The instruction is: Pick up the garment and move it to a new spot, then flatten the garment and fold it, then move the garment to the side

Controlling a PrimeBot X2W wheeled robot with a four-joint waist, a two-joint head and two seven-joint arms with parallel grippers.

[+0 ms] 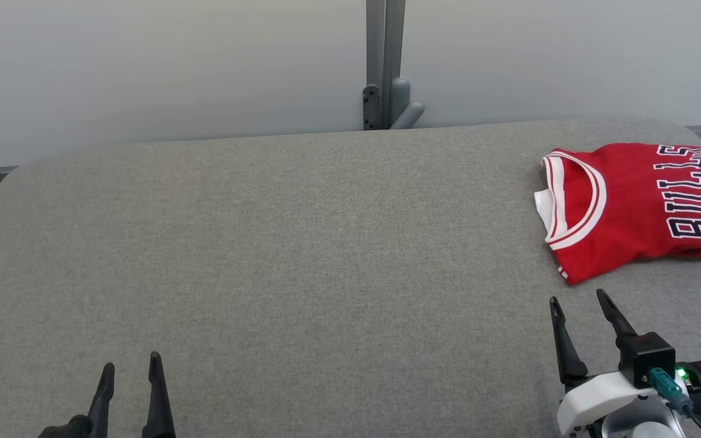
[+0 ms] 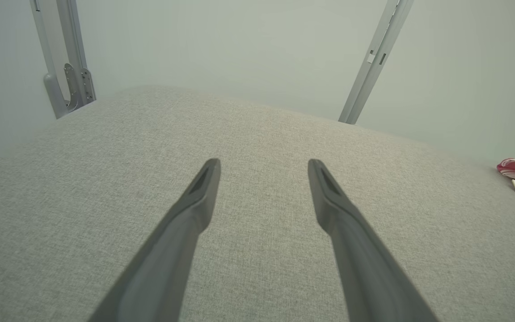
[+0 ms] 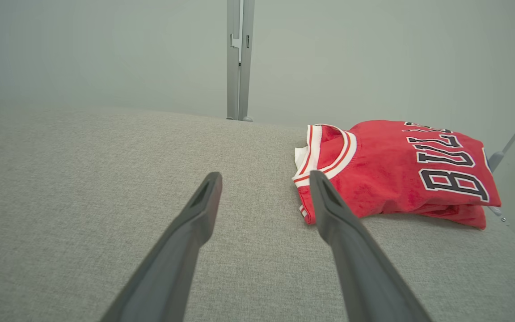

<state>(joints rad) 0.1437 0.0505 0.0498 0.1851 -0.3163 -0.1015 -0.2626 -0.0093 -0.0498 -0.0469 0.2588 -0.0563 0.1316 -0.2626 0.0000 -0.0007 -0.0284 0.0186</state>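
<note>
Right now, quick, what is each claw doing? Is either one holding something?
The left claw: open, holding nothing.
The right claw: open, holding nothing, near the folded red Bulls jersey.

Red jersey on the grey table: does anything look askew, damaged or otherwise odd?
Nothing serious. The red jersey lies folded near the grey table's right edge, lettering sideways to the head view, a white inner layer peeking out beside the collar. No damage shows.

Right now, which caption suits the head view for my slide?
Folded red jersey lies on grey table, just beyond the open right hand.
</note>
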